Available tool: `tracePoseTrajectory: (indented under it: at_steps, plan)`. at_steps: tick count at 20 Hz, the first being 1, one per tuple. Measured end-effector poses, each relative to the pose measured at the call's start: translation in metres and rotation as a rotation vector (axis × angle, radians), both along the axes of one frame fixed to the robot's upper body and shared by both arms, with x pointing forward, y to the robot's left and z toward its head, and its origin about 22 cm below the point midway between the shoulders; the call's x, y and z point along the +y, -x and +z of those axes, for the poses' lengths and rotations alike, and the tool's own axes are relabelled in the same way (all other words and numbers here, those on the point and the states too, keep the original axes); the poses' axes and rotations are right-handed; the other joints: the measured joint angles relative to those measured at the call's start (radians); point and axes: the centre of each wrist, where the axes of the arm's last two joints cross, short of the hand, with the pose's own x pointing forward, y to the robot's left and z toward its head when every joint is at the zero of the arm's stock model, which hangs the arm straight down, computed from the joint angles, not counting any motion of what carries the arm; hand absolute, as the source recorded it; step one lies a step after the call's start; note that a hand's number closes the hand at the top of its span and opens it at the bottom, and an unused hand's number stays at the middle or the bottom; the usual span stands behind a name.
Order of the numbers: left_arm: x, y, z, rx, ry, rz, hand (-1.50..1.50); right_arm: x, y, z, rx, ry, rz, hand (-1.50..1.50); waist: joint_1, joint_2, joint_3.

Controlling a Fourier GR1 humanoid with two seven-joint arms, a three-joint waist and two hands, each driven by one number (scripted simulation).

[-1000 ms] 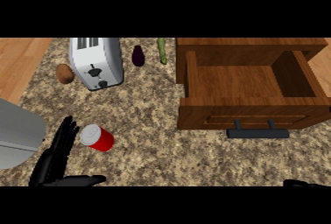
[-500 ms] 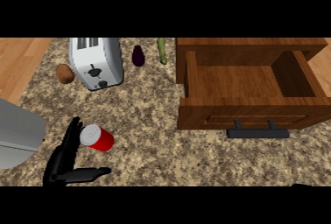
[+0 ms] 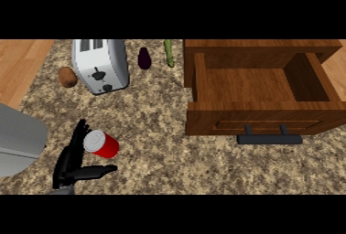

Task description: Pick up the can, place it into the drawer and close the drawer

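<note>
A red can with a pale lid stands upright on the speckled counter at the lower left. My left hand stands open right beside it, straight fingers along the can's left side and the thumb pointing right just below it. At the upper right the wooden drawer stands pulled open, its inside bare, with a dark handle on its front. My right hand shows nowhere in the view.
A white toaster sits at the back left with a brown potato beside it. A dark eggplant and a green stalk lie behind. A grey appliance fills the left edge.
My left hand has moved up and forward to the can's left side. The small dark bit of the right hand at the lower right edge has slipped out of view.
</note>
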Motion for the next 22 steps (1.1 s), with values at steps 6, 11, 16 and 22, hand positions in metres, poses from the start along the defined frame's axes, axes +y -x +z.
tracePoseTrajectory:
  at_steps: [6,11,16,22]
  plan:
    - [0.009,-0.013,-0.017,0.004,0.007,-0.006,-1.5,-0.002,-0.003,0.008,0.001,0.003,-0.002,-1.5,-0.001,0.0,0.0]
    - [0.008,-0.026,-0.021,-0.012,0.011,-0.036,-1.5,-0.002,-0.003,0.012,-0.001,0.008,-0.002,-1.5,-0.002,0.001,0.0]
    - [-0.001,-0.043,-0.018,-0.015,0.031,-0.116,-1.5,0.003,-0.004,0.018,-0.01,0.006,-0.001,-1.5,-0.003,0.001,0.0]
    - [-0.014,-0.051,-0.018,-0.024,0.087,-0.188,1.5,0.001,-0.007,0.014,-0.016,0.012,-0.01,-1.5,-0.002,0.001,0.0]
